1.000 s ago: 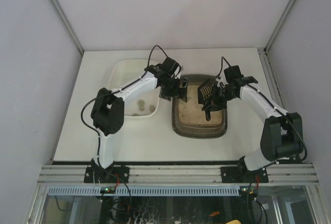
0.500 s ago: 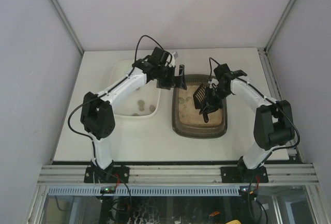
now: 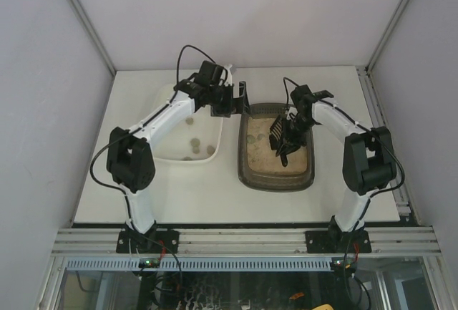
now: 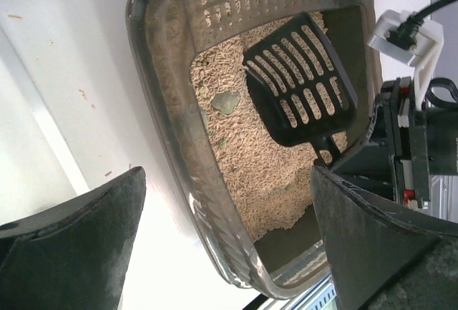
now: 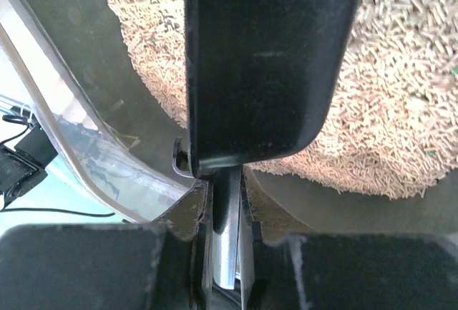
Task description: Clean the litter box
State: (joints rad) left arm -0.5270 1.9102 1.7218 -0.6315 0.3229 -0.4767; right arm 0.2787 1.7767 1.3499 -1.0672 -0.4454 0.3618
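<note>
Beige litter [image 4: 243, 174] is lying in the dark translucent litter box [image 3: 275, 184], which is sitting on the white surface [image 3: 143, 188] just right of a white tray [image 3: 163, 102]. The right fingers [image 5: 86, 267] are clamping the handle of a black slotted scoop [image 4: 300, 74] over the litter. The left fingers [image 4: 71, 245] are standing wide apart above the box's far left corner.

The dark grey-brown translucent plastic litter box [image 3: 275, 183], a rectangular tray with rounded corners and a rim, lies flat on the white counter [image 3: 207, 199], a little right of its middle. Beige pellet litter [image 4: 257, 181] covers most of its floor; some dark floor is bare near the end walls.
</note>
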